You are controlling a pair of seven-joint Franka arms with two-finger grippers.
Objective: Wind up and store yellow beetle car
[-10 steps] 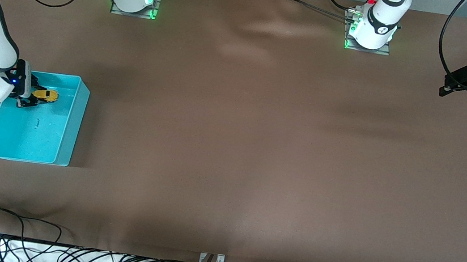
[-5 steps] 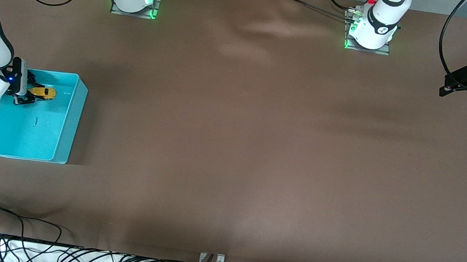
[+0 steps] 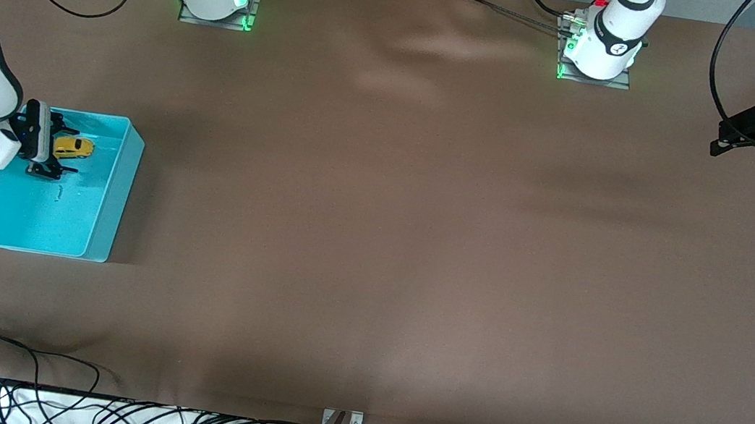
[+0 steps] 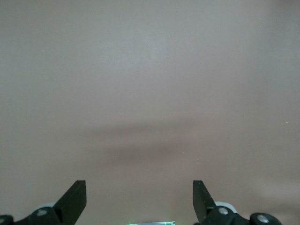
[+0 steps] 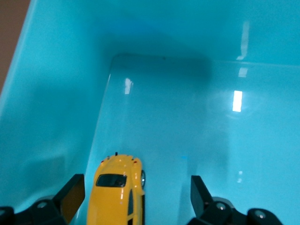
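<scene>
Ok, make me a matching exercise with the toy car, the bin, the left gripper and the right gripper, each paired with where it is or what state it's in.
Column one:
1. toy car
2. bin
3. left gripper
4. right gripper

Column two:
A. open over bare table at the left arm's end, waiting
B. turquoise, standing at the right arm's end of the table
C. open inside the bin, fingers either side of the car
D. yellow, lying on the bin's floor

Pairs: 1-D, 2-B, 3-A, 4-C
</scene>
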